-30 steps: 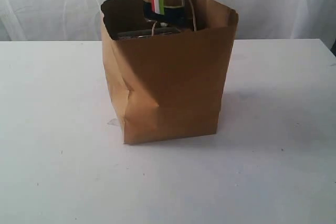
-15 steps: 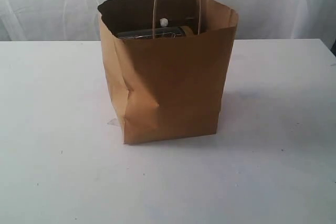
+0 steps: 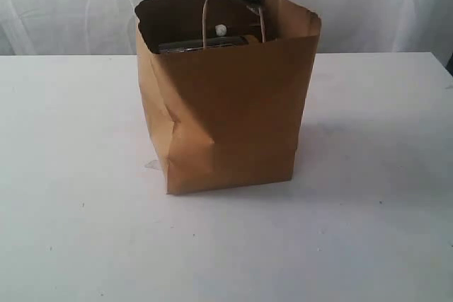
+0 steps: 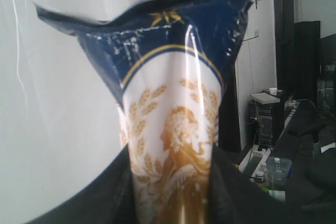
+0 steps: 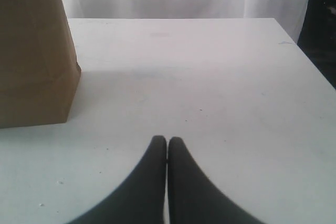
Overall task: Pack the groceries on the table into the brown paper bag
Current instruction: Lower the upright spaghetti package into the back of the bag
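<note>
**Spaghetti held over the bag on a bare white table**

The table (image 3: 368, 175) is flat, plain white and matt, with a few tiny dark specks. A pale curtain (image 3: 71, 5) hangs behind it. The left wrist view shows a dim room to one side, with a dark doorway and cluttered desks.

One brown paper bag (image 3: 226, 111) stands upright near the middle of the table, mouth open, its front creased. Two thin loop handles rise from it; the near handle (image 3: 204, 19) shows best. Inside the bag, one white cap (image 3: 221, 30) and one dark tin (image 3: 202, 47) are visible. One small white lump (image 3: 152, 165) lies at the bag's lower corner.

One spaghetti packet (image 4: 173, 129) hangs upright just above the bag's mouth. The left gripper (image 4: 170, 203) clamps it between both fingers. The right gripper (image 5: 167, 153) hovers low over bare table beside the bag, fingers pressed together on nothing.
</note>
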`<act>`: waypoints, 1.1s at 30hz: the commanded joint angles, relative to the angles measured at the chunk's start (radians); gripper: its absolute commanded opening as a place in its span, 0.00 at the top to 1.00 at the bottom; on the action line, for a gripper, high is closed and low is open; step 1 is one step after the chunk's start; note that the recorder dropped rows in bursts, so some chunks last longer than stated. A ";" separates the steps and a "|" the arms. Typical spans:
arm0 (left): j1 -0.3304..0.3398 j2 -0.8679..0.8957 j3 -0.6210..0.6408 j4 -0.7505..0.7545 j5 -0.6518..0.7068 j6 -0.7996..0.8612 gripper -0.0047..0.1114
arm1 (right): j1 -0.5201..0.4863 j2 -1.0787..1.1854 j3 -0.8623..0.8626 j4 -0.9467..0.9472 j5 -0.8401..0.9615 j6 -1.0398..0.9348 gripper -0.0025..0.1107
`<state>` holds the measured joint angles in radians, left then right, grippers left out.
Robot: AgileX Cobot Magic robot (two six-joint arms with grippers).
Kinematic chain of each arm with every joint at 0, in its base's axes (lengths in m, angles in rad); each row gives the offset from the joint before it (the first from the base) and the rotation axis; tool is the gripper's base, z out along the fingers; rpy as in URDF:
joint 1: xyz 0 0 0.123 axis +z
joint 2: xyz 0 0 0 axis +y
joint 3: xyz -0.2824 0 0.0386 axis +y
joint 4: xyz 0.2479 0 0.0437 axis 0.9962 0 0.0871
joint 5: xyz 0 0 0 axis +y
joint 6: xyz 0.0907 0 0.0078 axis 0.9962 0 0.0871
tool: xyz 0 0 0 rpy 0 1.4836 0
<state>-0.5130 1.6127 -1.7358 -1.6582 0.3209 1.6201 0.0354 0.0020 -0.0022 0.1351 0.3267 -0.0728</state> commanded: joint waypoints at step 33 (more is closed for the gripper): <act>-0.195 0.034 0.020 0.105 -0.284 -0.053 0.96 | 0.004 -0.002 0.002 -0.002 -0.010 -0.002 0.98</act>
<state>-0.6589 1.6753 -1.7012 -1.5023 0.1149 1.5779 0.0354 0.0020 -0.0022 0.1351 0.3267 -0.0728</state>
